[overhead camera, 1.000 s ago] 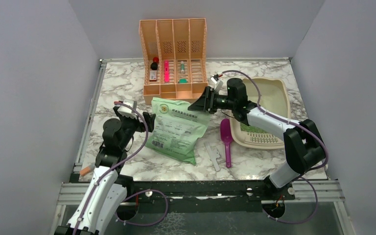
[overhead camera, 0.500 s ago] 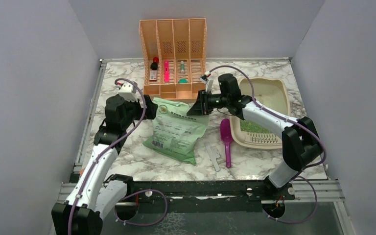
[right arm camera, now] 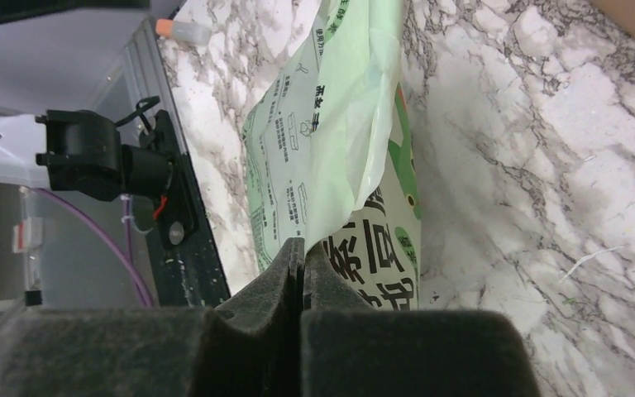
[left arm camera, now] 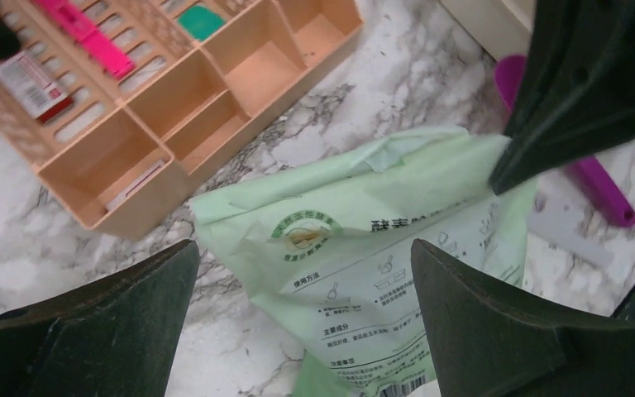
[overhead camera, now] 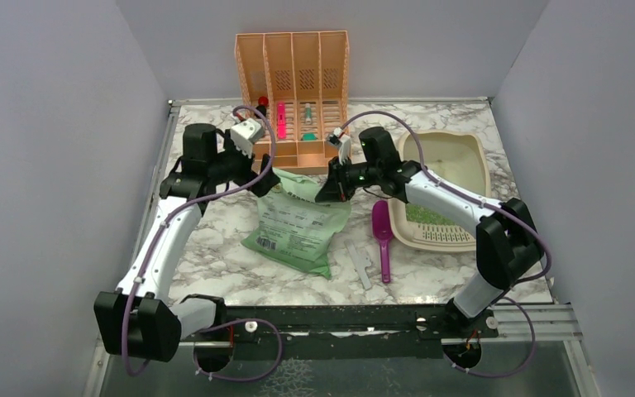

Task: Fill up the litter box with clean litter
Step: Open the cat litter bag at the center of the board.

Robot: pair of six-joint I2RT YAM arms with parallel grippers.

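Observation:
The beige litter box [overhead camera: 468, 157] stands at the right, and a patch of green clean litter [overhead camera: 430, 217] lies in it by the grille. On the marble lies a pale green printed bag [overhead camera: 298, 225] [left arm camera: 355, 273] [right arm camera: 331, 141]. My right gripper [overhead camera: 324, 193] [right arm camera: 302, 252] is shut on the bag's top right edge, with thin film pinched between its fingertips. Over the bag's top left corner hangs my left gripper [overhead camera: 266, 179] [left arm camera: 302, 318], wide open, with its fingers on either side of the bag and apart from it.
A peach slatted organizer [overhead camera: 293, 91] [left arm camera: 174, 124] with small items stands behind the bag. Between the bag and the litter box lies a purple scoop [overhead camera: 382, 240] [left arm camera: 599, 186]. A white plastic strip [overhead camera: 362, 263] lies near the front edge.
My left arm has swung up and toward the back, over the bag's top left corner. My right gripper has closed on the bag's top edge and shifted slightly toward the front.

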